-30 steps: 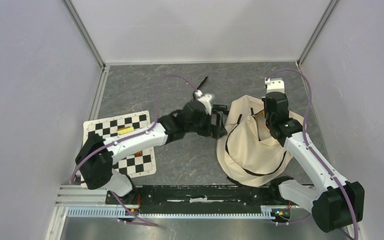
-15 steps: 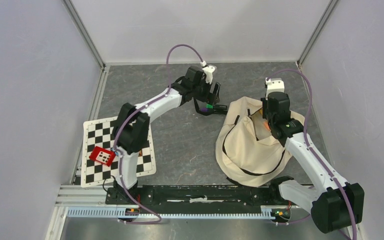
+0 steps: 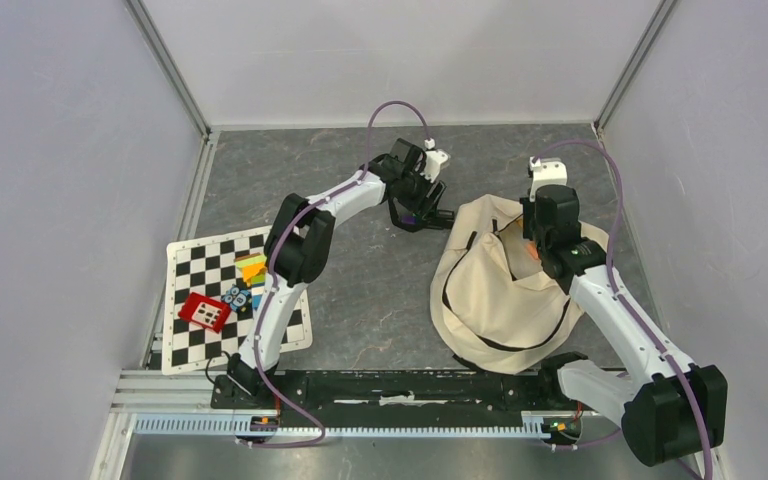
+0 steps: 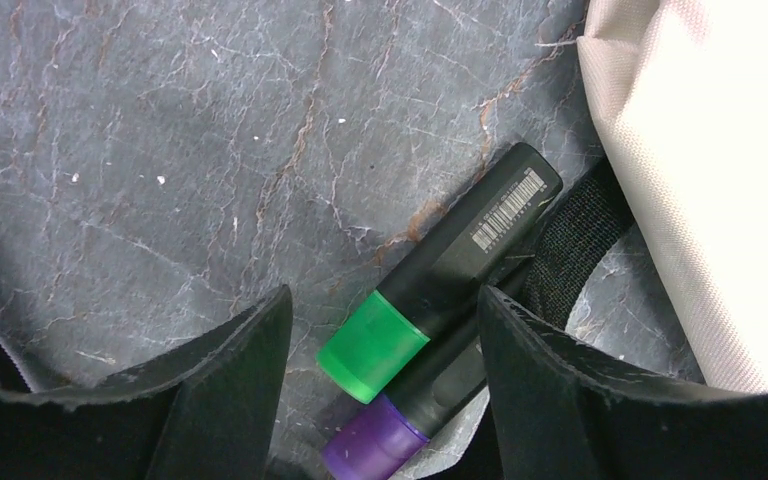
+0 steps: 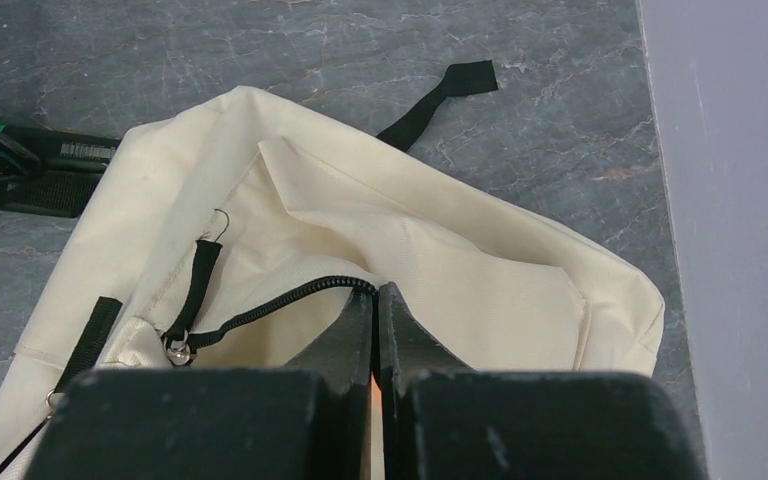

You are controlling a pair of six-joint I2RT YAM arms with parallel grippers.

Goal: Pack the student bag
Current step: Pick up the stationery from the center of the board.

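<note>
The student bag (image 3: pixel 500 290), cream with black straps, lies on the right of the grey table. In the right wrist view my right gripper (image 5: pixel 377 292) is shut on the end of the bag's (image 5: pixel 480 250) black zipper edge. Two black markers lie side by side against the bag's left edge, one with a green cap (image 4: pixel 375 345) and one with a purple cap (image 4: pixel 375 448). My left gripper (image 4: pixel 385 300) stands open just over them, one finger on each side of the caps. A black bag strap (image 4: pixel 580 235) runs beside the markers.
A black-and-white checkered mat (image 3: pixel 195 270) lies at the near left, holding a red flat item (image 3: pixel 205 311), coloured sticks (image 3: pixel 250 268) and small blue pieces (image 3: pixel 237 298). Grey walls close in three sides. A metal rail (image 3: pixel 360 420) runs along the near edge.
The left arm has swung to the far side and come down over the two markers by the bag, its jaws narrowing. The right gripper has stayed on the zipper edge.
</note>
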